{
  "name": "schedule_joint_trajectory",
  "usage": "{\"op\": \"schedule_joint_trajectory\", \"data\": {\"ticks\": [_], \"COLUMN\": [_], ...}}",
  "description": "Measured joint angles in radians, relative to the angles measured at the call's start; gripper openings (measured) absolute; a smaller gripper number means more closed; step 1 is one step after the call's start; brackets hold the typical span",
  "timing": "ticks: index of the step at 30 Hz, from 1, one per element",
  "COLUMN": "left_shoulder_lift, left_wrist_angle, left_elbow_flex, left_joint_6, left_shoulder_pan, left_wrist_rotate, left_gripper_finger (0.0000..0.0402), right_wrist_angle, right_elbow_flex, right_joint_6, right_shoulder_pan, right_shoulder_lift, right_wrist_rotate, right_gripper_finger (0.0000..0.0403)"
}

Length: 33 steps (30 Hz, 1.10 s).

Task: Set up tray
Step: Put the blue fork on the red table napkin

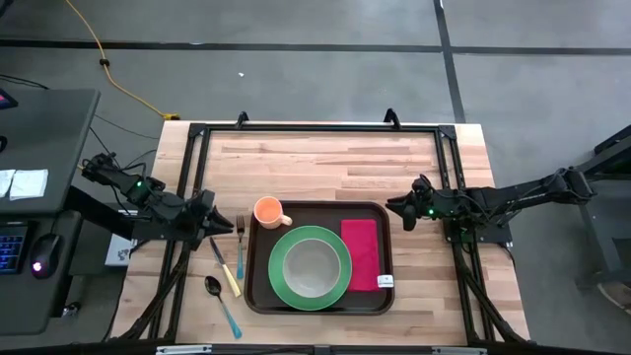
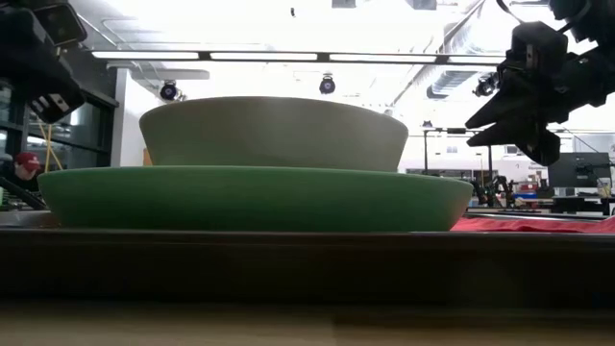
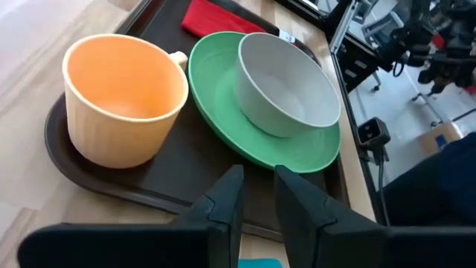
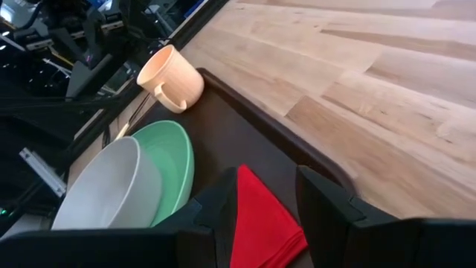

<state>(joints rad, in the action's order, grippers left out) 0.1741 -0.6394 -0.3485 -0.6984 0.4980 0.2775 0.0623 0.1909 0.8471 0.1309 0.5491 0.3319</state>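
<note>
Bare table (image 1: 325, 163) beyond the tray (image 1: 258, 296); fork (image 1: 240, 247), knife (image 1: 224, 266), spoon (image 1: 221, 299) crowding its left side.

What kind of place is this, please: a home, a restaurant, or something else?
Probably a robotics lab or workshop, not a dining room: the wooden table carries a black metal frame, a concrete floor surrounds it, and a computer desk stands beside it.

Floor (image 1: 315, 74): grey concrete around the wooden table (image 1: 325, 158), crossed by dark seam lines.
Cable (image 1: 108, 69): yellow — trailing over the floor beyond the table's far-left corner.
Desk (image 1: 44, 197): dark, left of the table, holding a mouse (image 1: 44, 251).
Ceiling lights (image 2: 288, 56): long bright strips overhead.
</note>
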Motion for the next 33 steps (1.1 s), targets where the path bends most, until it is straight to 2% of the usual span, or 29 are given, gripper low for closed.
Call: {"op": "schedule_joint_trajectory", "data": {"ticks": [9, 22, 27, 33], "left_shoulder_lift": [0.000, 0.026, 0.134, 0.325], "left_wrist_angle": [0.001, -0.098, -0.116, -0.335], "left_elbow_flex": [0.000, -0.007, -0.087, -0.284], "left_joint_6": [-0.045, -0.327, -0.346, -0.363], "left_shoulder_pan": [0.000, 0.000, 0.000, 0.000], "left_wrist_rotate": [-0.002, -0.006, 0.000, -0.003], "left_gripper_finger": [0.0108, 0.0108, 0.0108, 0.0108], "right_wrist_angle": [0.000, 0.006, 0.015, 0.024], "right_elbow_flex": [0.000, 0.000, 0.000, 0.000], "right_joint_6": [0.000, 0.032, 0.041, 0.042], "right_shoulder_pan": [0.000, 0.000, 0.000, 0.000], "right_shoulder_lift": [0.000, 0.000, 0.000, 0.000], "right_wrist_rotate": [-0.003, -0.002, 0.003, 0.060], "right_gripper_finger": [0.0114, 0.0114, 0.0114, 0.0114]}}
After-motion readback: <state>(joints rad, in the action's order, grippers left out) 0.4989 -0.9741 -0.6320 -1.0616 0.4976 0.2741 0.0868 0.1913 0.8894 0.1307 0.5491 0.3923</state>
